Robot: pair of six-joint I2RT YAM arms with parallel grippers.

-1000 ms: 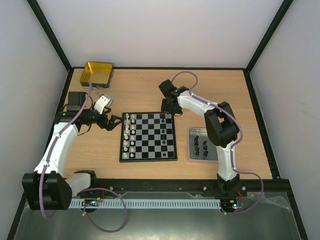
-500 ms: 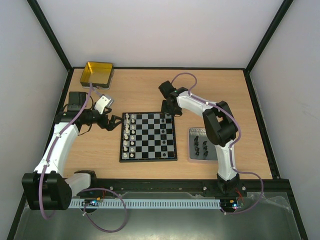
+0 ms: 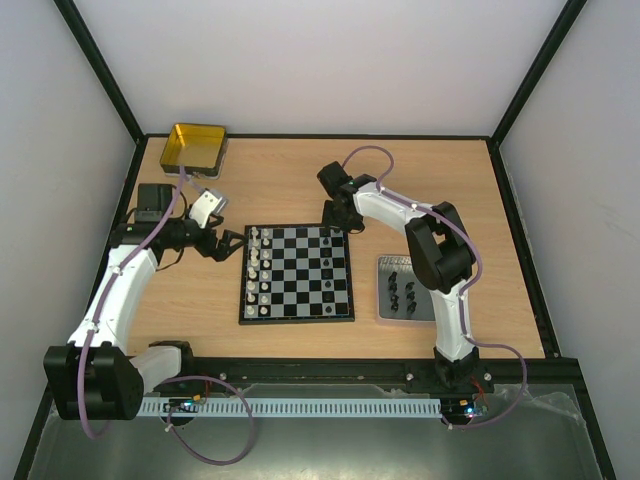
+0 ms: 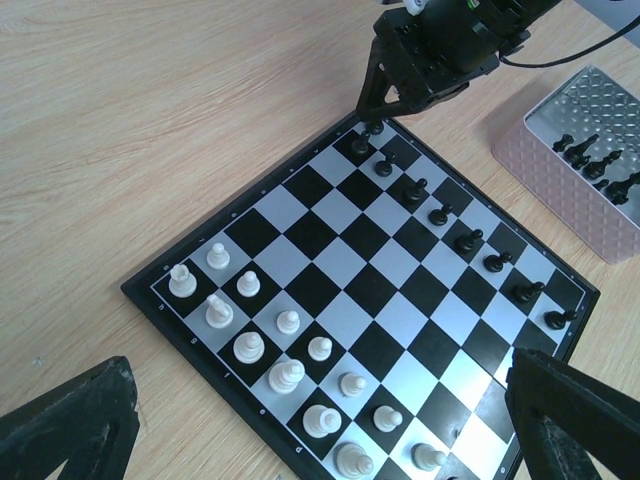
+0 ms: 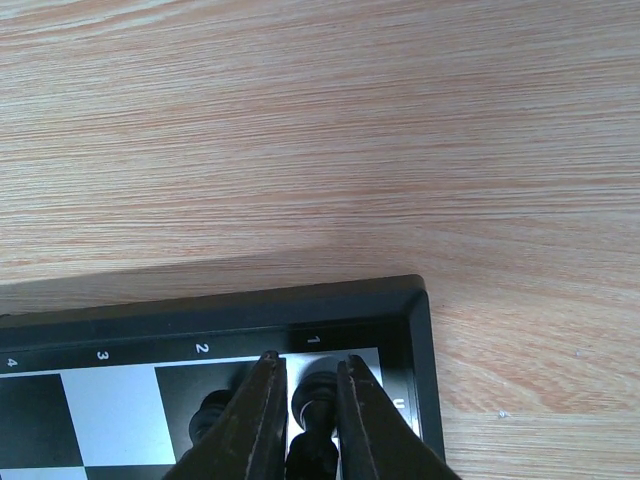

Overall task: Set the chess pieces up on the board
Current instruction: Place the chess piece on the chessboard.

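Step in hand: filling black's back rank. The right arm's fingers (image 5: 309, 362) sit low over the far right corner square of the small black-and-white checked board with the thin black border (image 5: 300, 305). They are set narrow on either side of a glossy black plastic chess piece (image 5: 318, 395) standing on that square. I can't tell whether they pinch it or have let go. The left arm's fingers (image 3: 228, 243) are spread wide and hold nothing, hovering just off the board's left edge.

On the board:
- The whitish plastic pieces (image 4: 285, 375) fill two rows along its left side.
- The small black pawns (image 4: 440, 213) line up one file in from its right edge.
- The rest of the outer right file looks bare.
- More black pieces (image 4: 590, 158) wait in the flat grey studded tray (image 4: 560, 190) just beside the board's right edge.

Next move, as I judge it: ease the fingers apart and lift straight up, then go to the tray for another piece.

Clearances:
- The corner piece stands right against the board's border.
- The nearest pawn (image 5: 213, 410) sits just beside one finger, so any sideways drift risks knocking it.
- The pale wooden surface (image 5: 320, 120) beyond the board's far edge gives open room to retreat.
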